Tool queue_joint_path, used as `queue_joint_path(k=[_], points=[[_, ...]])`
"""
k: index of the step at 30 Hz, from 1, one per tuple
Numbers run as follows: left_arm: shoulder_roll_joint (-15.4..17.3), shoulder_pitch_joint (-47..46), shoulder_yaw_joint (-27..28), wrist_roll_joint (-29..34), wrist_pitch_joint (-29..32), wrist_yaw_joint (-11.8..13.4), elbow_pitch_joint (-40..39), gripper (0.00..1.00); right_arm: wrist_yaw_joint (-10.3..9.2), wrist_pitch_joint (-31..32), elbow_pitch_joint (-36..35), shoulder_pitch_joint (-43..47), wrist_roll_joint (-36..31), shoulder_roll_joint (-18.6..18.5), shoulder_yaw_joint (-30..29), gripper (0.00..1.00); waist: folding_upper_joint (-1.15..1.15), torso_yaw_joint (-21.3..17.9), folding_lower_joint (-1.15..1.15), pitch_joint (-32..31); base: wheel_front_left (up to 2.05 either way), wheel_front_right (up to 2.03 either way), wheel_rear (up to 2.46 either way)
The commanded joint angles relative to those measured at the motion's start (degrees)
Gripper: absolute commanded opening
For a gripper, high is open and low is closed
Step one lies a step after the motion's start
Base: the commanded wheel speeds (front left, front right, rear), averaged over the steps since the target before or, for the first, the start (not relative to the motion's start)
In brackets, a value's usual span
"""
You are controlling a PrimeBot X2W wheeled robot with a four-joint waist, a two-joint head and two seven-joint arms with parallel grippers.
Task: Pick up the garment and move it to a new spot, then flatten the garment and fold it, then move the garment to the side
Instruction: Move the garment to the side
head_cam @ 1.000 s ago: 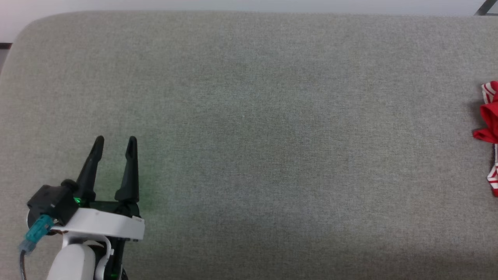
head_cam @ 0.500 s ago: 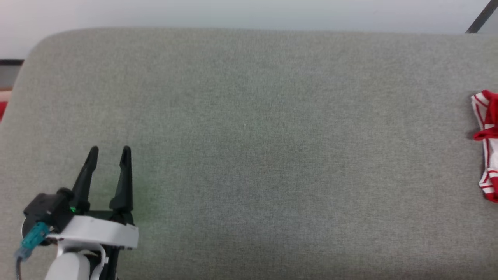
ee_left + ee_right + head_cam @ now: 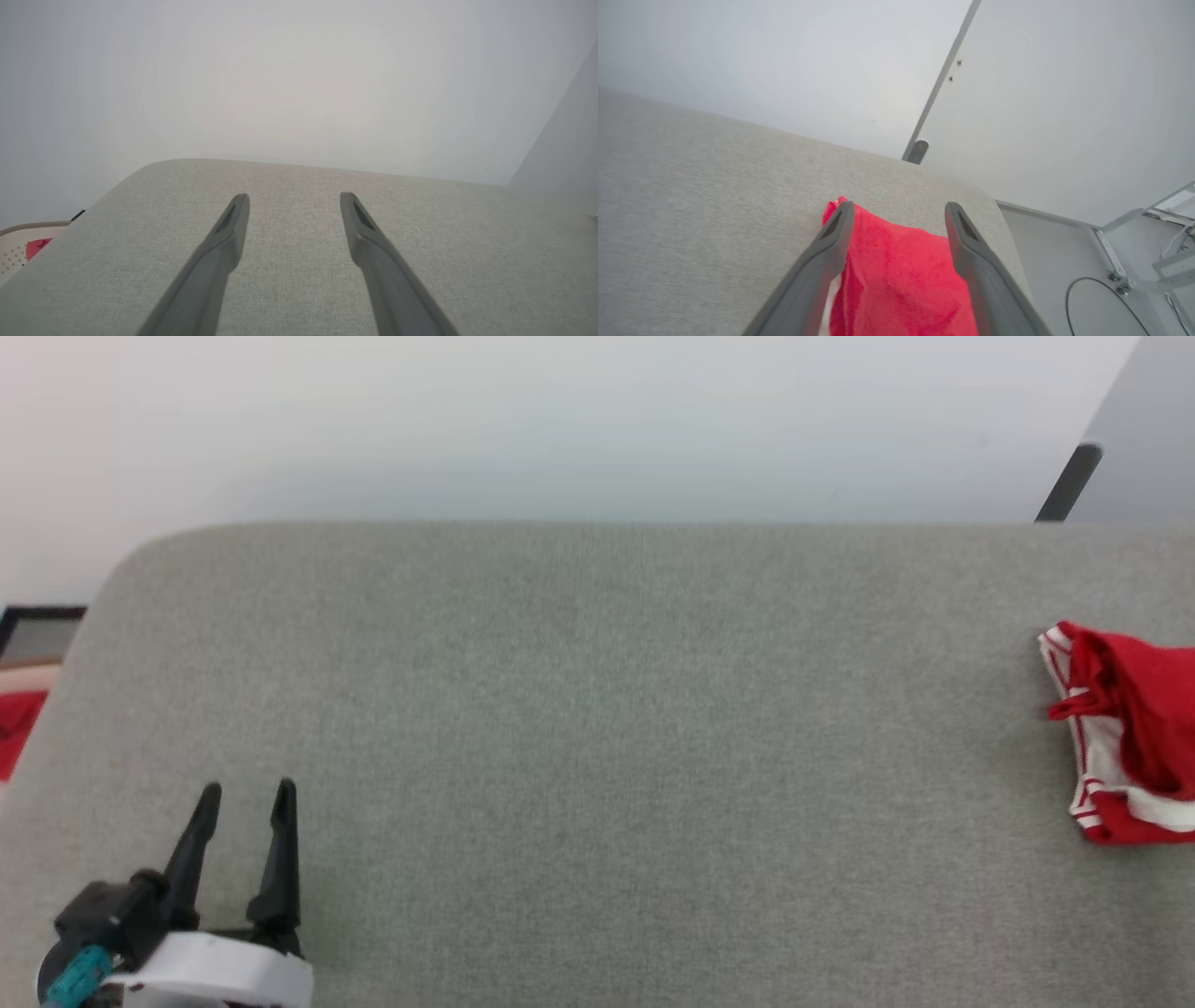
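head view: your left end effector [image 3: 246, 788] is released; the garment [image 3: 1134, 728] lies well apart to its right on the tabletop [image 3: 597, 756], bunched red with white striped trim. right wrist view: your right end effector [image 3: 899, 205] is spread, the garment lying between its fingers [image 3: 817, 275].

Head view: high, facing forward-down across counter [image 3: 597, 756] to wall [image 3: 560, 429]. Left wrist view: low, close along left tool [image 3: 293, 198]. Right wrist view: close over garment [image 3: 901, 280]; all share counter.
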Motion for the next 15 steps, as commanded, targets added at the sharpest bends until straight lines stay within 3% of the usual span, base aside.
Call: queue_joint_path(k=[1, 7, 15], points=[[0.28, 1.37, 0.40, 0.11, -0.20, -0.13, 0.00, 1.00, -0.07, -2.35, -2.01, 2.74, 0.76, 1.67, 0.46, 1.00, 0.00, -1.38, 0.00, -4.29, 0.00, 0.00, 0.00], [0.37, 3.83, 1.05, -0.59, -0.20, -0.13, -0.51, 1.00, -0.07, -10.92, -7.46, 10.10, 1.50, 7.05, 0.10, 1.00, 0.00, -2.04, 0.00, -6.96, 0.00, 0.00, 0.00], [0.95, 6.53, 2.23, 0.59, -0.20, -0.07, -1.12, 1.00, -0.07, -20.37, -9.36, 19.12, 1.44, 13.70, -0.53, 1.00, 0.00, -1.95, 0.00, -8.38, 0.00, 0.00, 0.00]])
